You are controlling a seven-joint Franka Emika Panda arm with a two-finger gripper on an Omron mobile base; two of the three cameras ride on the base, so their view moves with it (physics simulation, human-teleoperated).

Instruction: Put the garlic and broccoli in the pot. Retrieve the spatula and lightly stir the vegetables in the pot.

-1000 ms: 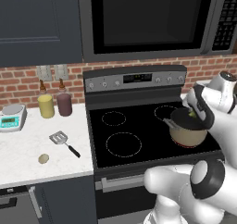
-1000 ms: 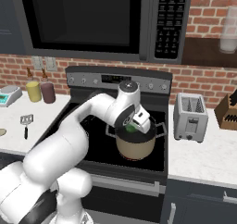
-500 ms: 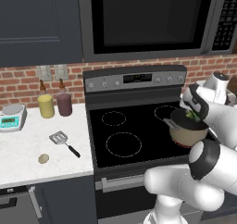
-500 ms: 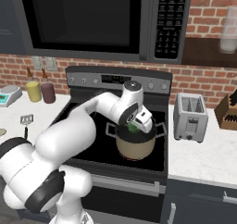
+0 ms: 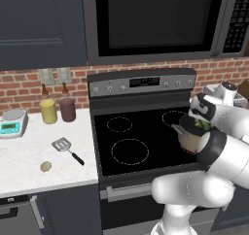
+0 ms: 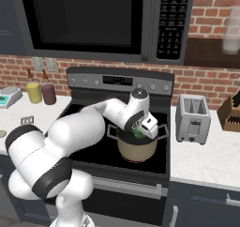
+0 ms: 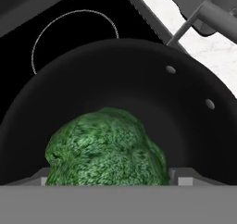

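the gripper (image 6: 142, 133) hangs just over the mouth of the pot (image 6: 137, 148), which sits on the near right burner of the stove (image 5: 141, 146). in the hand view the broccoli (image 7: 107, 149) sits between the fingers with the pot's dark inside spread out directly beyond it, so the floret lies straight over the opening, well inside the rim. the fingers are spread wide, about as wide as the floret; whether they press on it or have already let go cannot be told, and whether it rests on the pot's bottom cannot be told either.

the relation that matters for the coming move is sideways. the garlic (image 5: 45, 166) lies far off to the left, on the white surface (image 5: 29, 156) left of the stove, close to its near edge. the whole width of the cooktop lies between it and the fingers. so once the broccoli is judged to be in, the arm probably has to lift clear of the rim and swing left across the stove to reach it.

the spatula (image 5: 67, 149) lies just beyond the garlic on the same surface, its silver head toward the far left and its black handle running toward the near right, pointing at the stove.
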